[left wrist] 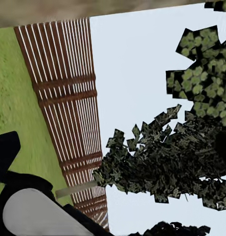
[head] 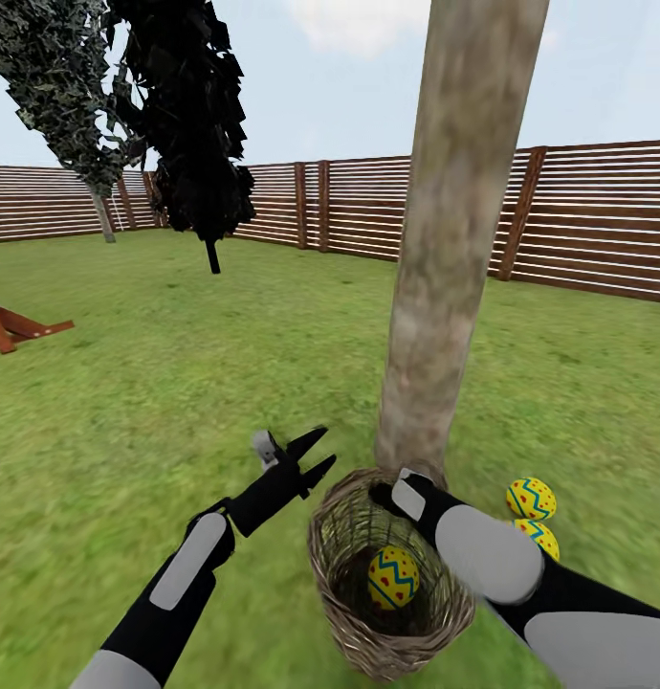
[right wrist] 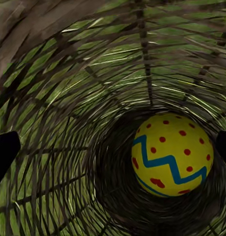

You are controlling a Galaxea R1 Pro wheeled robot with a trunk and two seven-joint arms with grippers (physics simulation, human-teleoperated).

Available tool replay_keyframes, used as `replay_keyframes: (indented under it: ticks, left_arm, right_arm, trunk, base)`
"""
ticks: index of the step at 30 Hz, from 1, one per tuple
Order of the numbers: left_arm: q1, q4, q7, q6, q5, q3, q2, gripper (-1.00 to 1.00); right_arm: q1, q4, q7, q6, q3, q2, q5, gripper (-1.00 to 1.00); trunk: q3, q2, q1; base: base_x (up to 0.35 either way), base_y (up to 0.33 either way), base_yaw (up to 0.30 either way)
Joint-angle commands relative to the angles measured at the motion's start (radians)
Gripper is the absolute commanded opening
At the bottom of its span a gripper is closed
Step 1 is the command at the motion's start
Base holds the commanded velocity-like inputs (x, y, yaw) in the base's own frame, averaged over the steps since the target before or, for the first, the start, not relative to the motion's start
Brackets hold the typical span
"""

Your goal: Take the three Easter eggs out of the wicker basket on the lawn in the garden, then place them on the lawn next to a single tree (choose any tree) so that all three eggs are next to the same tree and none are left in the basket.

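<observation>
While one egg remains in the basket, the findings stand as follows.

Basket: the wicker basket (head: 392, 574) sits on the lawn (head: 177, 383) touching the foot of the tree (head: 445, 287), tilted so its mouth faces the robot.

Eggs placed: two Easter eggs (head: 531, 499) lie on the grass just beside the trunk, on the robot's right, one partly hidden behind the right forearm.

Egg remaining: the last egg (right wrist: 172, 155) rests at the bottom of the basket, against the weave – also seen from the head view.

Right gripper: the right gripper (right wrist: 113, 147) is at the basket's rim, looking down into it. Jaws spread wide, a dark fingertip at each edge of the wrist picture, holding nothing.

Left gripper: the left gripper (head: 306, 457) hovers above the grass beside the basket, jaws parted and empty; its camera looks at the fence (left wrist: 69, 113) and foliage.

Step in hand (judged): reaching into the basket for the third egg.

Method advised: go straight down the basket's axis, keeping the jaws clear of the wicker wall, and shift toward the egg, which sits off-centre between the fingertips. Close across its widest part – a round shell is likely to squirt out of a shallow pinch.

Risk: brushing the rim may tip or roll the light basket.

Progress (judged): two of three done.
</observation>
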Motion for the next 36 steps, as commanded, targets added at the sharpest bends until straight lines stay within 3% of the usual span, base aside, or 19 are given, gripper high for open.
replay_keyframes:
  ticks: [1,13,21,25,27,31,36]
  left_arm:
    - [0.001,0.000,0.006,0.004,0.008,-0.005,0.000,1.00]
    - [0.005,-0.002,0.022,-0.001,0.006,-0.013,0.004,1.00]
    - [0.005,-0.006,0.017,0.000,0.009,0.014,0.012,1.00]
    - [0.005,-0.006,0.016,0.000,0.009,0.015,0.012,1.00]
    - [0.005,-0.009,0.014,0.001,0.009,0.022,0.013,1.00]
    - [0.005,-0.011,0.012,0.003,0.009,0.032,0.013,1.00]
    - [0.005,-0.012,0.012,0.006,0.009,0.035,0.013,1.00]
  right_arm:
    - [-0.006,-0.003,-0.001,0.008,-0.009,0.001,0.011,1.00]
    - [-0.020,-0.002,-0.006,0.065,-0.019,-0.005,-0.054,1.00]
    - [-0.020,0.000,-0.042,0.064,-0.024,0.001,-0.100,1.00]
    - [-0.019,0.000,-0.066,0.064,-0.024,0.000,-0.156,1.00]
    - [-0.016,-0.001,-0.118,0.059,-0.024,0.001,-0.193,1.00]
    - [-0.016,-0.003,-0.217,0.054,-0.024,0.000,-0.198,1.00]
    - [-0.015,-0.002,-0.243,0.053,-0.025,0.000,-0.201,1.00]
  trunk:
    - [-0.001,0.000,0.000]
    - [0.004,0.000,0.000]
    - [0.010,0.000,0.000]
    - [0.012,0.000,0.000]
    - [0.014,0.000,0.000]
    - [0.016,0.000,0.000]
    - [0.008,-0.001,0.001]
  base:
    - [0.000,0.000,-0.024]
    - [0.044,0.166,-0.245]
    - [0.081,0.276,-0.280]
    - [0.077,0.257,-0.280]
    - [0.019,0.063,-0.279]
    - [0.004,0.014,-0.168]
    - [0.000,0.001,-0.016]
